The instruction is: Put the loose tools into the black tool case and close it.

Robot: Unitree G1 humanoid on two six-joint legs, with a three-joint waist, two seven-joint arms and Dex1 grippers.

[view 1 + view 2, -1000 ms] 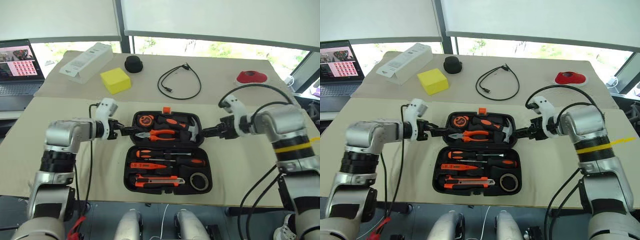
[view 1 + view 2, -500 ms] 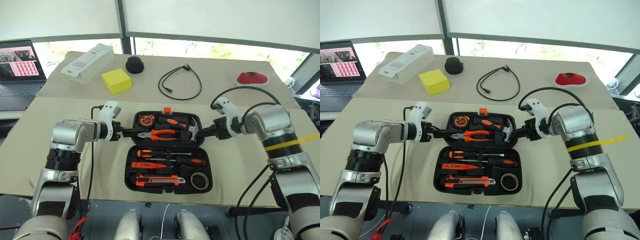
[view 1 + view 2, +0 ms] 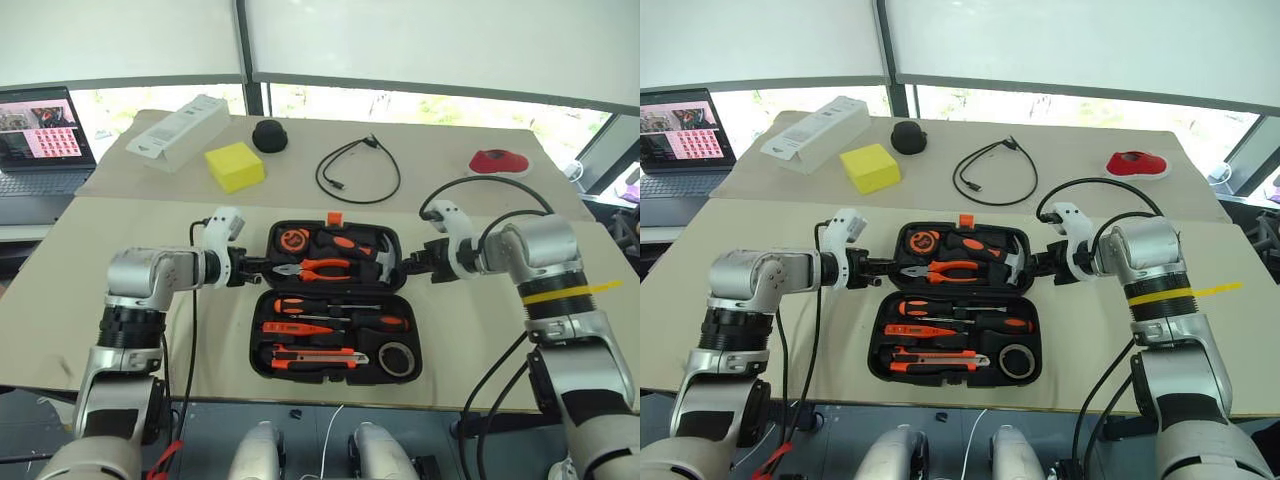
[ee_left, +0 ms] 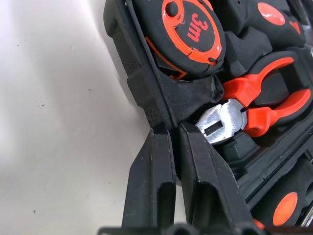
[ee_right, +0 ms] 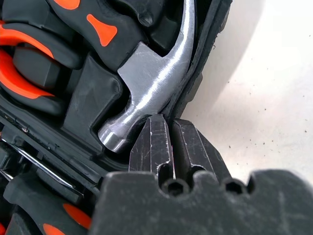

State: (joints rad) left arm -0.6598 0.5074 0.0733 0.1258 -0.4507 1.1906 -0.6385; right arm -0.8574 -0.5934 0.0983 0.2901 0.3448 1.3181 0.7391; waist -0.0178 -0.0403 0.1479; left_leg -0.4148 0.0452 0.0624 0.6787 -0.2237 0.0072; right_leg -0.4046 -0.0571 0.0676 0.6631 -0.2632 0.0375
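Tools all look seated in the black tool case (image 3: 335,305), which lies open mid-surface, so loading's prob done and only closing's left, w/ left gripper (image 4: 172,142) and right gripper (image 5: 168,134) jaws pinched on the far half's side rims.

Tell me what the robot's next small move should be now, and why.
Probably lift the far half of the tool case and swing it toward the near half. Both grippers, left and right, are shut on that half's side rims, the tools lie in their recesses, and the case is open flat.
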